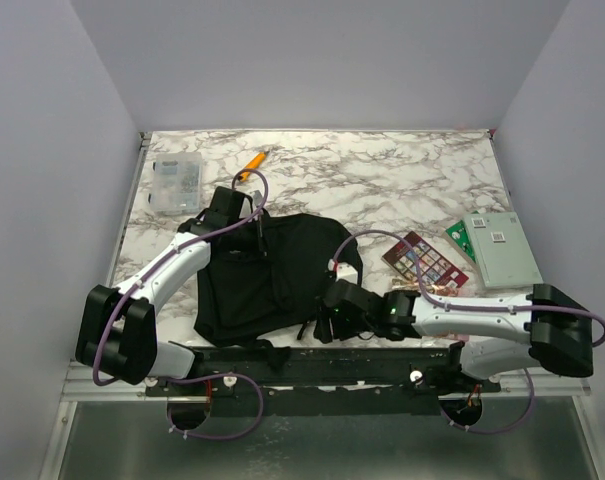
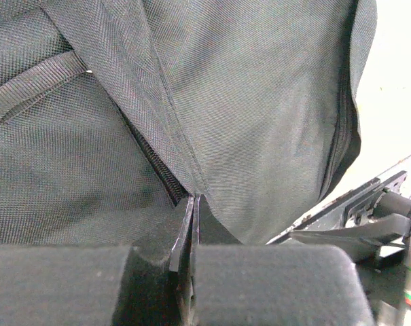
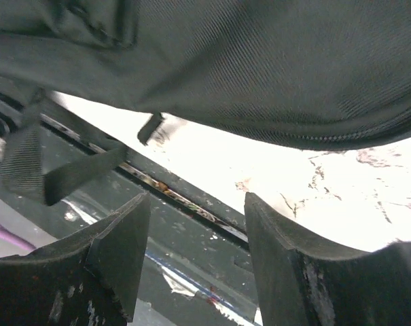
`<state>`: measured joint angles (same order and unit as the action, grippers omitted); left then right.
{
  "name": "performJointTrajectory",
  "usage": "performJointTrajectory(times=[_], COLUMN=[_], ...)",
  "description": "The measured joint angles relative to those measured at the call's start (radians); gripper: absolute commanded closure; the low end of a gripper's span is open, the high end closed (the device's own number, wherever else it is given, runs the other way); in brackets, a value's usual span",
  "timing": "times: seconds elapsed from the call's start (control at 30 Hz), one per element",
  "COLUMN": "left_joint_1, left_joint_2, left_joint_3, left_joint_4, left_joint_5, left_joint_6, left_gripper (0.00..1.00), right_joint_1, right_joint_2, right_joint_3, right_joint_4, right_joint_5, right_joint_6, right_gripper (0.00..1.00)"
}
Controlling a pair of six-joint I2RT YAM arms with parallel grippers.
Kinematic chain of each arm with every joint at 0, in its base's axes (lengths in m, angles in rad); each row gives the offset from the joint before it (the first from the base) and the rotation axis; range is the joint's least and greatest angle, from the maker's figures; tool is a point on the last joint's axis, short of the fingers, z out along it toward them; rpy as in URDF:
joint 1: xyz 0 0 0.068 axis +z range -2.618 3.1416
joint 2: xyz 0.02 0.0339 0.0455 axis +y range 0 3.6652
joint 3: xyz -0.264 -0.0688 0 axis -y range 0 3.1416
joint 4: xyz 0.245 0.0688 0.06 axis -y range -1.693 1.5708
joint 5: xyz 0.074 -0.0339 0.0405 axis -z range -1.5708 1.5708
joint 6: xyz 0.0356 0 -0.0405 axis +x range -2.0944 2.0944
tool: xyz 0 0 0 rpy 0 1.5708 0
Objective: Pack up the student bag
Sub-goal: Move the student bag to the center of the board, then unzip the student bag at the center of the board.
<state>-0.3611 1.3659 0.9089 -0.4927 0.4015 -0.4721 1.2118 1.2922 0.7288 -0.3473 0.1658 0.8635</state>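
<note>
The student bag (image 1: 267, 275) lies flat on the marble table (image 1: 382, 180), near the front edge, between your two arms. Your left gripper (image 2: 191, 227) is squeezed tight by the zipper (image 2: 154, 163) and seems to pinch a thin black tab (image 2: 183, 234), though that is hard to see. Your right gripper (image 3: 197, 251) is wide open and holds nothing, just beside the bag's near edge.

A clear plastic box (image 1: 175, 183) and an orange pen (image 1: 252, 160) lie far left. At right (well apart), a colour-swatch card (image 1: 425, 262) lies near a pale green board (image 1: 504, 248).
</note>
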Motion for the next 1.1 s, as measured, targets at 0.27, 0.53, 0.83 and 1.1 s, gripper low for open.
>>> performJointTrajectory(times=[0.27,0.53,0.83,1.1], left_joint_1=[0.006,0.006,0.006,0.006], left_joint_2=[0.0,0.0,-0.003,-0.164], left_joint_3=[0.0,0.0,-0.003,-0.062], left_joint_4=[0.005,0.005,0.005,-0.008], left_joint_5=[0.022,0.029,0.028,0.008], left_joint_6=[0.002,0.002,0.006,-0.003], left_gripper=[1.0,1.0,0.94,0.21], right_joint_1=[0.039,0.055,0.109,0.114], right_joint_2=[0.119,0.2,0.222,0.108], right_joint_3=[-0.14,-0.14,-0.134,-0.143], right_joint_4=[0.319,0.488,0.489,0.433], right_joint_5=[-0.014,0.0,0.088,0.17], right_joint_6=[0.082,0.094,0.103,0.078], right_gripper=[0.44,0.59,0.99,1.0])
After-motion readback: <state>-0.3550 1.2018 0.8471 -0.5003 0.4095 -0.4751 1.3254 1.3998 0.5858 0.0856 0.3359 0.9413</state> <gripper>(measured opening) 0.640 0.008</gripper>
